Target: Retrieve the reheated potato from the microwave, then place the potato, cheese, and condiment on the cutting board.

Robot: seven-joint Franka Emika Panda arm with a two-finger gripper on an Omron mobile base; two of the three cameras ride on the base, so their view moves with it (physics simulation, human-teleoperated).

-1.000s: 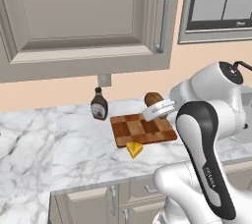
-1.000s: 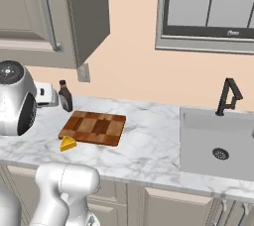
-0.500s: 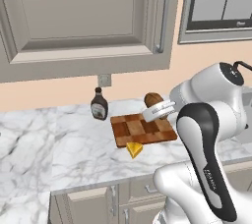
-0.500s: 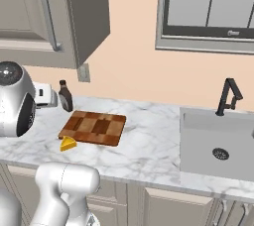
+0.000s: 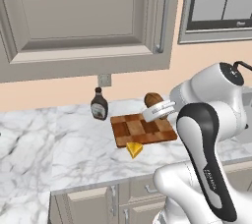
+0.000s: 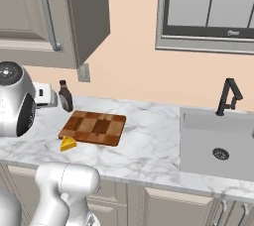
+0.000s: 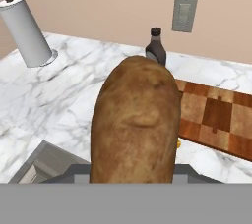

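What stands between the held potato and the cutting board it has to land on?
Nothing visible does. The pincer holds the potato in the air, not yet over the cutting board, whose top is bare. The condiment stands off its far left corner, the cheese at its near edge.

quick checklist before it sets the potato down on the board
1. Potato held in the pincer: ok, it sits up close in the hand view and hangs above the counter in the left base view.
2. Cutting board free of things on top: ok.
3. Potato over the board: not yet; the board is still to its right in the hand view.
4. Cheese out of the drop spot: ok, on the counter at the board's near edge.
5. Condiment clear of the path: ok, upright, left of the board.
6. Height left above the board: cannot tell.
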